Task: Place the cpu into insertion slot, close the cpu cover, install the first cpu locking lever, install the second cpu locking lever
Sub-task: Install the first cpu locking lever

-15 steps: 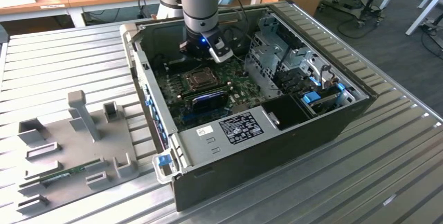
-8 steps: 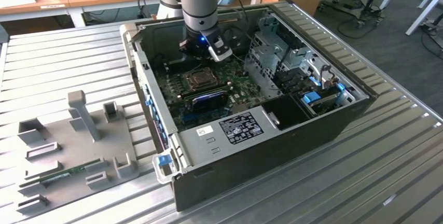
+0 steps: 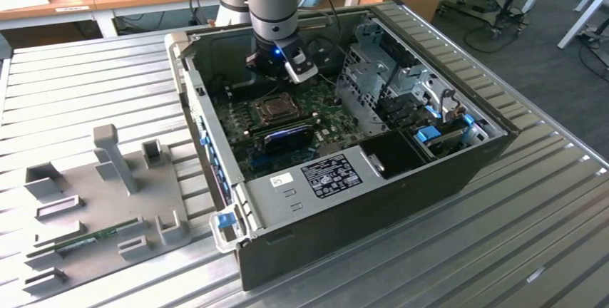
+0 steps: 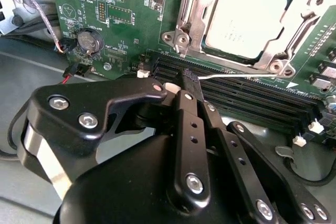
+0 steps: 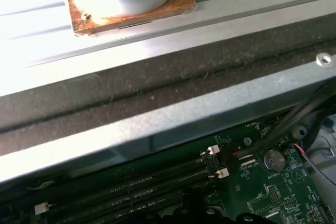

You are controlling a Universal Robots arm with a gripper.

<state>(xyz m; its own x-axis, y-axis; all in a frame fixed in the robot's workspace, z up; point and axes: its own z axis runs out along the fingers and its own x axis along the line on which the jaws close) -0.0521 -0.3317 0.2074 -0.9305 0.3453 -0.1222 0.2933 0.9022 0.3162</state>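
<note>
The cpu (image 4: 251, 18) lies pale and flat in the insertion slot (image 3: 276, 110) on the green board. The silver cpu cover (image 4: 190, 9) lies down over it, its window framing the chip. A thin silver cpu locking lever (image 4: 252, 75) runs along the socket's edge, over the black memory slots. In the second wrist view my gripper (image 4: 188, 78) has its black fingertips pressed together on the free end of that lever. In the exterior view the gripper (image 3: 284, 73) hangs inside the open computer case, just behind the socket.
Long black memory slots (image 4: 252, 100) lie beside the socket, with a coin battery (image 4: 88, 40) and thin cables near the case wall. A grey drive cage (image 3: 381, 73) stands toward the exterior view's right. A grey fixture plate (image 3: 105, 201) rests on the metal table at its left.
</note>
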